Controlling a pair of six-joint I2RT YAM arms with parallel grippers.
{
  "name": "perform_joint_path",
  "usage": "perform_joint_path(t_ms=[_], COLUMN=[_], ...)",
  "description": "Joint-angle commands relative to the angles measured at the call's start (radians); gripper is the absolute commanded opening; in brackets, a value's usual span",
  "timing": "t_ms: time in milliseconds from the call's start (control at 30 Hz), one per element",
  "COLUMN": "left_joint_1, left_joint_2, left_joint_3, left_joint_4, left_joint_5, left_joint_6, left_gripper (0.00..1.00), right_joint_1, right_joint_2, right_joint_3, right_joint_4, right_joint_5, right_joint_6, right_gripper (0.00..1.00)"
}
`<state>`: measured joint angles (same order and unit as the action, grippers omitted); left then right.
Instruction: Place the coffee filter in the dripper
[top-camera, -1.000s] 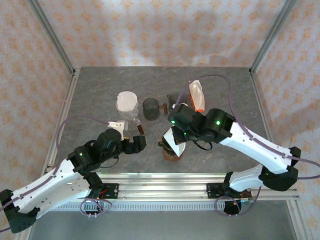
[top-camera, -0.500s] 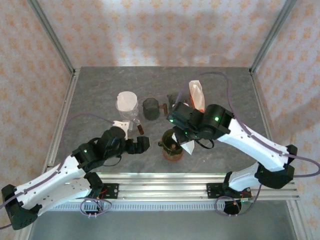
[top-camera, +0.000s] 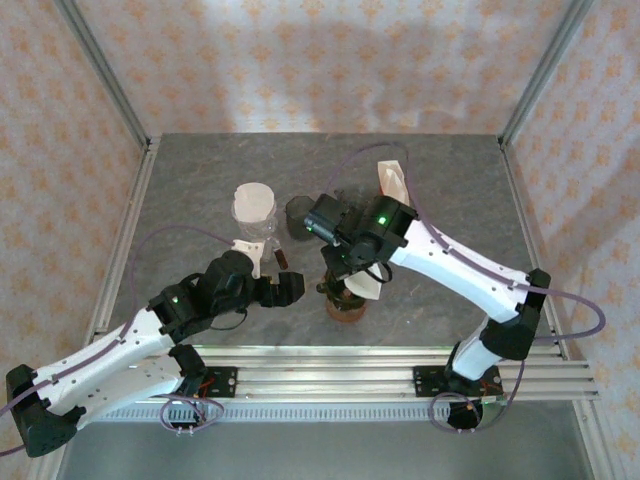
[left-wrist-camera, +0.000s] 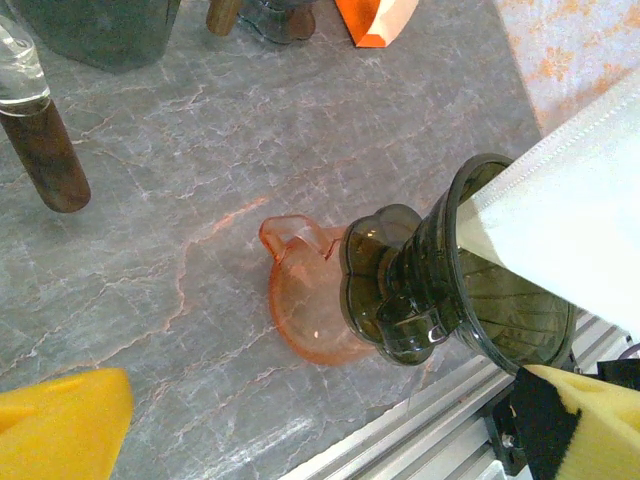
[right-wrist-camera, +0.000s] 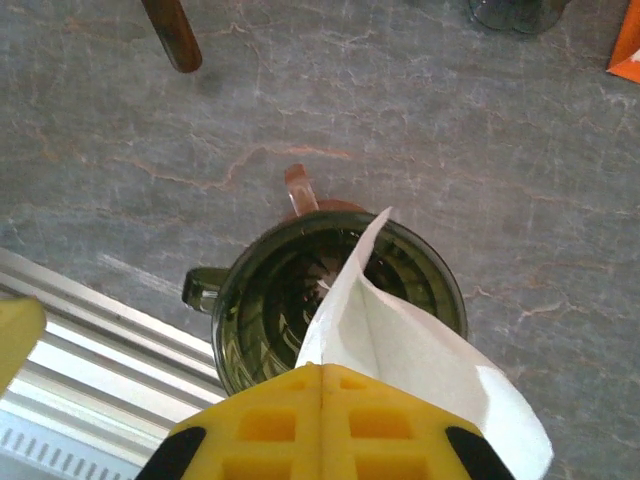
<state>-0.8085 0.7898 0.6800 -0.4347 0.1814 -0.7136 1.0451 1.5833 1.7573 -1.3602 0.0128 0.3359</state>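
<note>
The top camera sat high at the near side of the worktop (top-camera: 200, 190), well back, looking down and forward over all of it to the far wall (top-camera: 320, 60). The left wrist camera hung low and near. It looked slantwise across the worktop at the dripper (left-wrist-camera: 430, 300) from its side, with the left fingers (left-wrist-camera: 60, 425) in the frame's lower corners. The right wrist camera looked almost straight down into the same dripper, perhaps from nearest of the three, with the right fingers (right-wrist-camera: 250, 420) along its bottom edge. All three views shared the dripper and the coffee filter (right-wrist-camera: 400, 340).
</note>
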Motion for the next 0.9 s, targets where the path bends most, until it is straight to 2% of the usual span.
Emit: perform_joint_path(t_ms=[0, 467, 567, 667, 767, 867], left_joint_1=[0.009, 0.009, 0.008, 0.007, 0.004, -0.021], left_joint_2=[0.001, 0.009, 0.008, 0.010, 0.021, 0.047], left_joint_3=[0.007, 0.013, 0.021, 0.041, 0.068, 0.111], left_joint_4=[0.041, 0.056, 0.057, 0.053, 0.044, 0.033], left_joint_5=[0.022, 0.035, 0.042, 0.045, 0.043, 0.012], left_joint_6=[-0.008, -0.023, -0.023, -0.017, -0.008, 0.018], left_gripper=[0.98, 0.98, 0.93, 0.83, 0.73, 0.70], right_joint_1=[-0.004, -0.011, -0.011, -0.011, -0.011, -0.010], right_joint_2=[0.018, 0.032, -0.002, -0.058, -0.121, -0.213], right_joint_3=[-0.029, -0.173, -0.175, -0.197, -0.230, -0.301], right_joint_4=[0.064, 0.235, 0.253, 0.280, 0.302, 0.337], right_joint_5=[-0.025, -0.068, -0.058, -0.051, -0.038, -0.001], right_joint_6=[-0.020, 0.019, 0.028, 0.042, 0.058, 0.078], right_gripper=[0.00, 0.01, 0.25, 0.40, 0.47, 0.50])
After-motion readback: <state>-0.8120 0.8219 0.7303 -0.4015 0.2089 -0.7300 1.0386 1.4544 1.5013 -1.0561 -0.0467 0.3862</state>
